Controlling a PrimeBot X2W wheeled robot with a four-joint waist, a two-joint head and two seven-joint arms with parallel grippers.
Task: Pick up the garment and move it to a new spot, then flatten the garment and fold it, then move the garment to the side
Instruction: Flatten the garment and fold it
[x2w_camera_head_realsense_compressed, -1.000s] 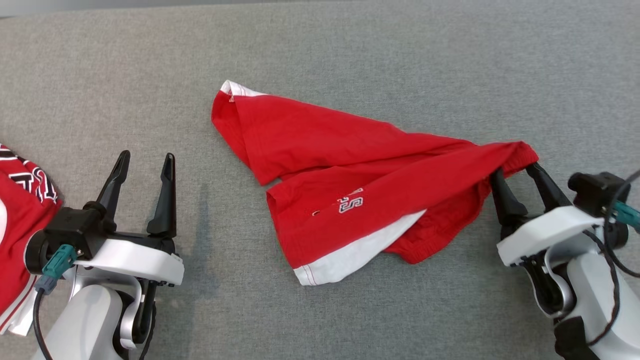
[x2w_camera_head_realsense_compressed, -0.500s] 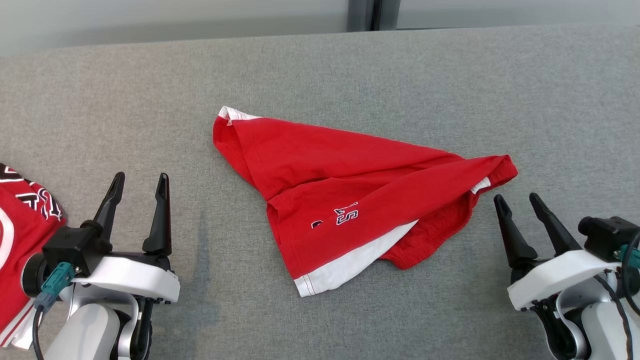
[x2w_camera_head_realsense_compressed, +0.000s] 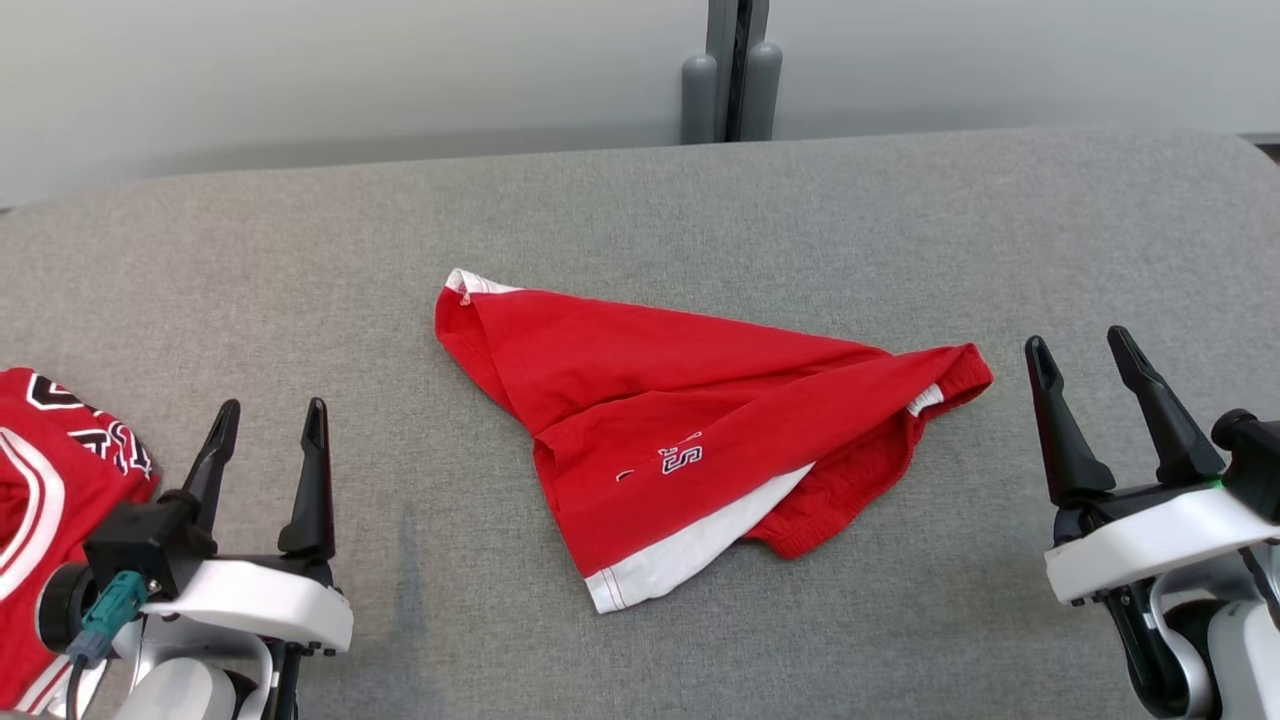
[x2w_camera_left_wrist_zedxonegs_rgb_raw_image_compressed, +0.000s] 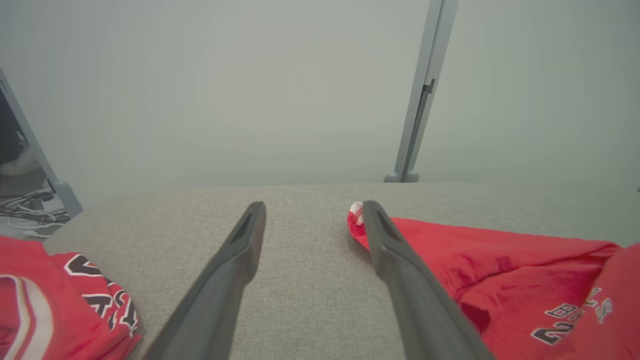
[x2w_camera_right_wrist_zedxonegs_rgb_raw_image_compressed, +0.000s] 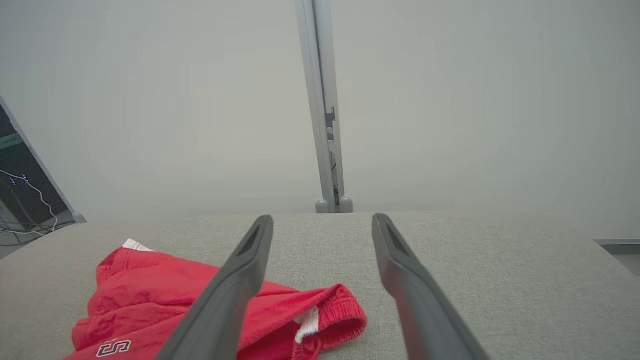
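The garment (x2w_camera_head_realsense_compressed: 680, 430) is a pair of red shorts with white trim and small lettering, lying crumpled and partly folded over itself in the middle of the grey table (x2w_camera_head_realsense_compressed: 900, 220). Its elastic waistband end points right. My right gripper (x2w_camera_head_realsense_compressed: 1076, 338) stands open a short way right of that waistband, touching nothing. In the right wrist view the right gripper (x2w_camera_right_wrist_zedxonegs_rgb_raw_image_compressed: 322, 217) has the garment (x2w_camera_right_wrist_zedxonegs_rgb_raw_image_compressed: 150, 280) to the left of its fingers. My left gripper (x2w_camera_head_realsense_compressed: 273, 405) is open at the lower left, well clear of the shorts. The left wrist view shows the left gripper (x2w_camera_left_wrist_zedxonegs_rgb_raw_image_compressed: 314, 205) with the garment (x2w_camera_left_wrist_zedxonegs_rgb_raw_image_compressed: 500, 265) on its right.
A second red garment (x2w_camera_head_realsense_compressed: 40, 500) with white and black lettering lies at the table's left edge, just left of my left gripper, and appears as the red garment (x2w_camera_left_wrist_zedxonegs_rgb_raw_image_compressed: 50, 300) in the left wrist view. A grey post (x2w_camera_head_realsense_compressed: 735, 70) stands behind the table's far edge against a pale wall.
The waistband end that rested over my right gripper's fingers now lies on the table, and that gripper has drawn back to the right. The head camera has tilted up, showing the far wall.
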